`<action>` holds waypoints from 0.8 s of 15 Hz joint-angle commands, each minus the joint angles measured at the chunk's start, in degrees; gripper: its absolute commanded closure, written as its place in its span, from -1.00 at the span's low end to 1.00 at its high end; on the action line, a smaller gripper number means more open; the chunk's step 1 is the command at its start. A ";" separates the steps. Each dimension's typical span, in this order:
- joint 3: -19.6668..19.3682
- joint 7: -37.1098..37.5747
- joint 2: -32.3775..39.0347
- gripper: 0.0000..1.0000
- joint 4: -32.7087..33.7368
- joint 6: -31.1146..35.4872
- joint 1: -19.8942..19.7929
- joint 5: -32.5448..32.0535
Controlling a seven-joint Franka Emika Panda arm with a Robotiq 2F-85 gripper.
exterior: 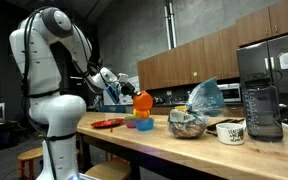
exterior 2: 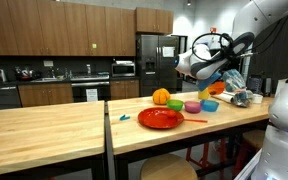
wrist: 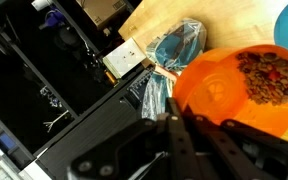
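Note:
My gripper (wrist: 172,122) is shut on the rim of an orange bowl (wrist: 224,90) and holds it tilted above the wooden counter (wrist: 224,14). Brown and reddish bits (wrist: 269,70) lie in the bowl. In both exterior views the gripper (exterior: 130,93) (exterior 2: 206,82) holds the orange bowl (exterior: 142,101) (exterior 2: 216,89) in the air over a row of small coloured bowls (exterior 2: 192,106). A clear plastic bag (wrist: 179,45) lies on the counter to the side of the bowl.
A red plate (exterior 2: 160,118) and an orange round fruit (exterior 2: 161,97) sit on the counter. The plastic bag (exterior: 187,125), a white mug (exterior: 230,131) and a dark see-through jug stand further along. Cabinets and a fridge (exterior 2: 154,60) stand behind.

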 commanded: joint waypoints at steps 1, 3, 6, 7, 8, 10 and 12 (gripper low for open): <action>0.27 2.52 0.56 0.98 -0.48 -1.70 -0.30 -1.77; 0.32 3.41 1.06 0.98 -0.77 -2.16 -0.16 -2.12; 0.45 4.59 1.62 0.98 -1.08 -2.30 0.11 -1.93; 0.54 4.96 1.89 0.98 -1.12 -2.35 0.19 -1.88; 0.66 5.31 2.22 0.98 -1.11 -2.36 0.32 -1.76; 1.07 6.12 2.87 0.98 -1.10 -2.61 0.54 -1.89; 1.61 6.97 3.66 0.98 -1.00 -3.18 0.80 -2.16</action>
